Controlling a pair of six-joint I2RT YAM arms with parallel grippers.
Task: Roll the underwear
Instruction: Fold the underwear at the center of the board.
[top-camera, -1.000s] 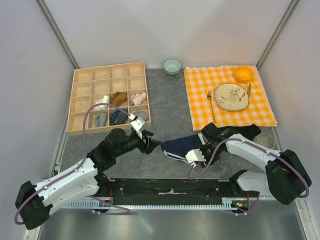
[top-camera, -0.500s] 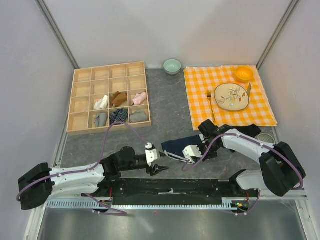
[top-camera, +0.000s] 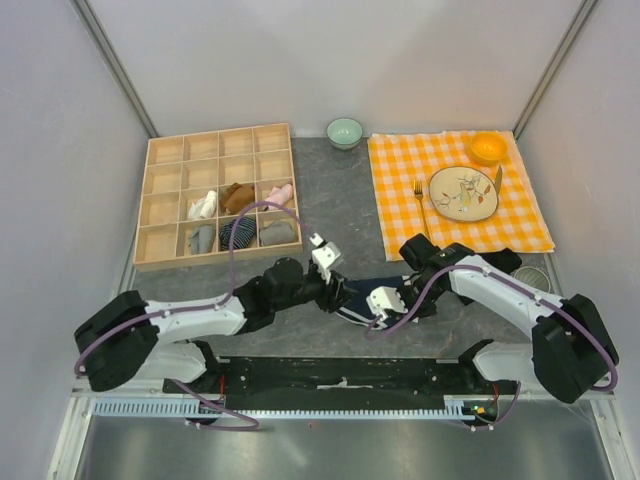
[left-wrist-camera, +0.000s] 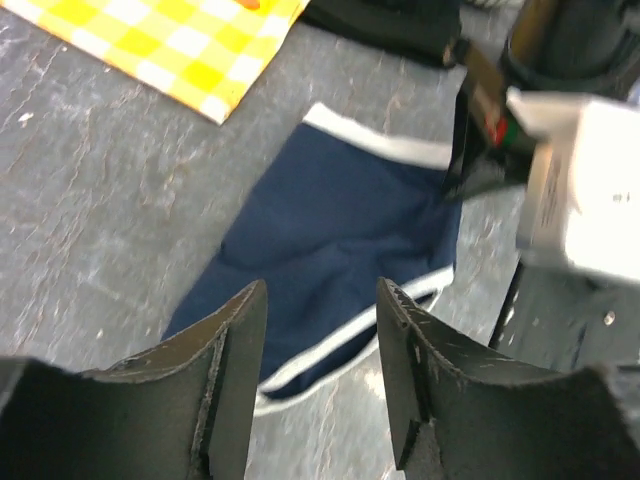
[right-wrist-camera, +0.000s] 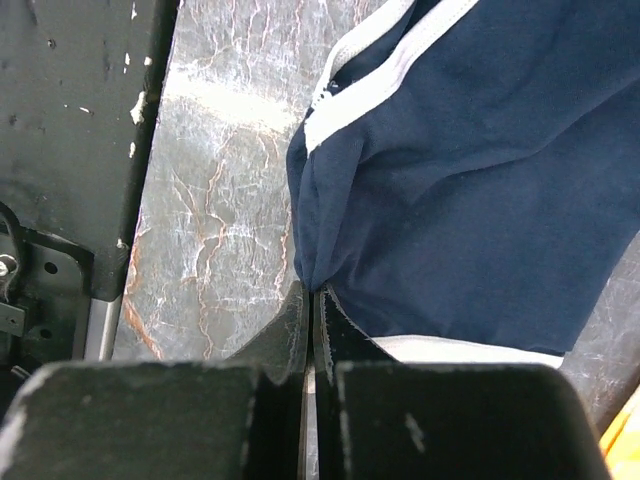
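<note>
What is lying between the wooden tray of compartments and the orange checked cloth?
Mostly bare grey table, with a small green bowl at the gap's far end. The overhead view shows it.

Underwear (left-wrist-camera: 340, 220): navy knit cloth, matt, soft, lightly creased; white woven trim at the edges.
Table (top-camera: 340, 190): grey stone-look top, mottled and veined, faint sheen under the light.
Tray (top-camera: 218, 131): pale bare wood, matt, smooth.
Checked cloth (top-camera: 400, 215): woven fabric, orange and white, matt.
Plate (top-camera: 447, 205) and green bowl (top-camera: 345, 131): glazed, glossy.
Fork (top-camera: 419, 205): bright metal.
Left gripper (left-wrist-camera: 320, 300): fingers (left-wrist-camera: 225, 380) of dark hard plastic, matt, scuffed and dusty at the edges.
Right gripper (right-wrist-camera: 312, 310): same dark matt plastic.
Base plate (right-wrist-camera: 70, 110): black paint, chipped in white specks.
Cables (top-camera: 230, 245): smooth purple sheath.
Arm shells (top-camera: 190, 320): white smooth plastic.
</note>
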